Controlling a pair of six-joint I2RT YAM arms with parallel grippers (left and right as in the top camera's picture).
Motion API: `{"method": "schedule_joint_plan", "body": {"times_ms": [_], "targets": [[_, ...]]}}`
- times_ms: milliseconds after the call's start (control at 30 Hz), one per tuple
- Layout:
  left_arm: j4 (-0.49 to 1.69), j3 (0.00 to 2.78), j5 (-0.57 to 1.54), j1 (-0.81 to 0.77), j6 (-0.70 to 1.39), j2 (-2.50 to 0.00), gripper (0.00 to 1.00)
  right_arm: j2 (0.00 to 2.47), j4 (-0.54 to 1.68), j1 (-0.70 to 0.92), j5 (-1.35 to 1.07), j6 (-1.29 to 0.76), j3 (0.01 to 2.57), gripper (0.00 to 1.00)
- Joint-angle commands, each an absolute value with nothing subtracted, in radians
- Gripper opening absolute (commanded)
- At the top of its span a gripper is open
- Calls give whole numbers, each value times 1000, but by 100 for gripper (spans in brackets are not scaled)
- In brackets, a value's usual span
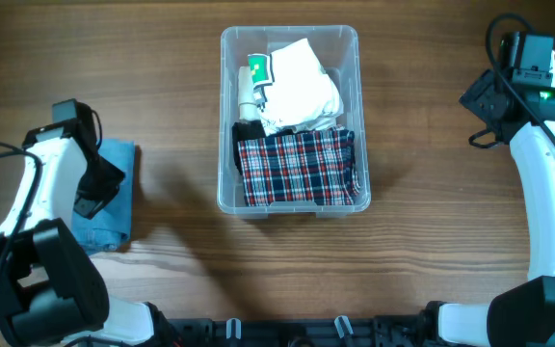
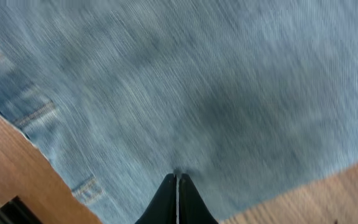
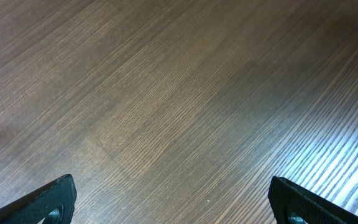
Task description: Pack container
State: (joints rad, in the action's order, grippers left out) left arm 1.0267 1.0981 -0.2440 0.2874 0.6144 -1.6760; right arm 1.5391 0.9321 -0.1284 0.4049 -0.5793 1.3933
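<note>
**Bin at centre, left tool down on jeans**

The clear container [image 1: 223, 116] sits mid-bench [image 1: 432, 241], holding a plaid cloth [image 1: 297, 169] and a white cloth [image 1: 302, 82]. The left tool [image 2: 177, 178] is clenched, tips against folded jeans [image 2: 197, 81] lying well left of the container. The right tool [image 3: 172, 186] hangs released over bare wood.

clothes [image 1: 297, 125] in container [image 1: 226, 116], jeans [image 1: 118, 207] left of it

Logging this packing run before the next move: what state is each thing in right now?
Clear plastic rectangular container: lidless, partly packed.
Red plaid cloth: folded, inside container.
White cloth: crumpled, inside container.
Light blue denim garment: folded on table, unpacked.
Left gripper: shut, tips at the denim.
Right gripper: open, empty.
</note>
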Motion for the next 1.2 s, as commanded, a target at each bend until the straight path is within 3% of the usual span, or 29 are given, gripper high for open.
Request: {"method": "schedule_joint_plan", "body": {"times_ms": [0,467,1167], "targets": [[1008,1092,-278,325,636,-1686,4,1547,927,-133,418,-583,1383,100],[963,1009,-245,340,637,-1686,4,1547,927,-133,418,-583,1383,99],[635,949,45,273,645,-1736,4,1547,927,-133,418,-583,1383,100]]}}
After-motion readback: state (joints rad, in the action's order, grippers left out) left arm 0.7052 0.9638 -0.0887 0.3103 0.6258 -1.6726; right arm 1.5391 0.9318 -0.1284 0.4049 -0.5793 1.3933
